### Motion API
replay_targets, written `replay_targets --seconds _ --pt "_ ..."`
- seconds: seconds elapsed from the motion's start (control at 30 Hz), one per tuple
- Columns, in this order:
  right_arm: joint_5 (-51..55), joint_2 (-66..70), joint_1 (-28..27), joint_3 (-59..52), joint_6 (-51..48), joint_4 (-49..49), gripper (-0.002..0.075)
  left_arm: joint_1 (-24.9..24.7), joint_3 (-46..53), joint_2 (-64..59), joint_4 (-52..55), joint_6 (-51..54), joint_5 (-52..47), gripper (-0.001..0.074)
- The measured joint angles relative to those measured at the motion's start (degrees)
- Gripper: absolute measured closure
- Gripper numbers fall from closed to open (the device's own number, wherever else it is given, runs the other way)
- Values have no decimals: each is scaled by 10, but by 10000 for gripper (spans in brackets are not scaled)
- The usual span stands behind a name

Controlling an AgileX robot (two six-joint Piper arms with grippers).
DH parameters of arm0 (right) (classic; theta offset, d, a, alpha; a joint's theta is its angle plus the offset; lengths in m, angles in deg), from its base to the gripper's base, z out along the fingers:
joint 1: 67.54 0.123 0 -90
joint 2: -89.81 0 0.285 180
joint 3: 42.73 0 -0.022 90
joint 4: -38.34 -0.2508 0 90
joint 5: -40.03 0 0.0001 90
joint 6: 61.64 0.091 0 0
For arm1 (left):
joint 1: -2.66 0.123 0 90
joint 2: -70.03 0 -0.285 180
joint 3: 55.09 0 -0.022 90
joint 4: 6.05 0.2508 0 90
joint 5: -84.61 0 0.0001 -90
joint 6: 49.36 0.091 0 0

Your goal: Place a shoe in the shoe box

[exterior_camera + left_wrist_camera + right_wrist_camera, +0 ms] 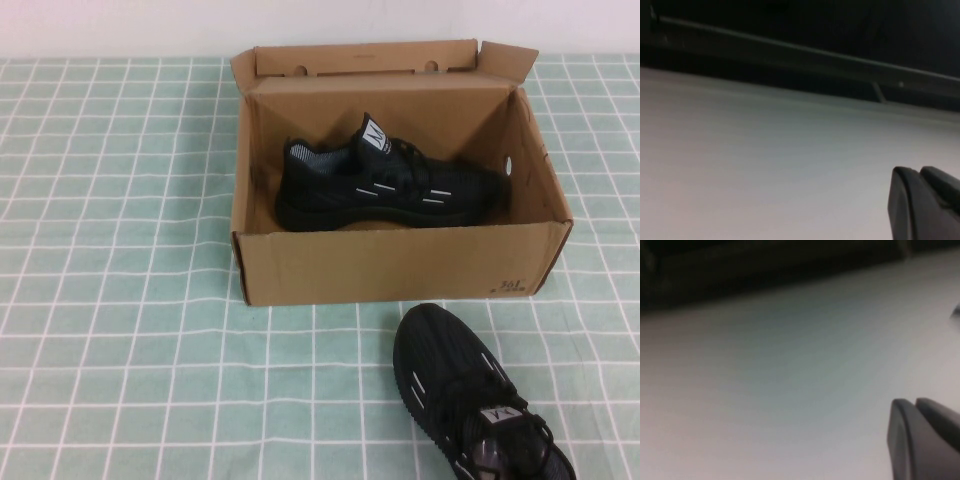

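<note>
Left pincer (920,172) and right pincer (915,402) are both closed tight over blank surface, holding nothing.

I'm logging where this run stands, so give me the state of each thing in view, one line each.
shoe box: open, flap lid up at the back.
shoe in the box: lying on its side, toe toward the robot's right.
second shoe: upright on the table, outside the box.
left gripper: jaws shut, empty, away from the table.
right gripper: jaws shut, empty, likewise.
</note>
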Motion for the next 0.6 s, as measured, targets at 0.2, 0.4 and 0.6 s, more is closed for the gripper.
replay_targets --seconds 0.2,0.4,0.6 --pt "110 -1 0 169 24 -61 734 0 -139 1 -1 -1 -141 735" --pt "348 13 0 352 17 -66 734 0 -240 -49 -2 -4 -248 735" --pt "615 82 0 460 -7 -68 734 0 -287 -120 -7 -81 -415 735"
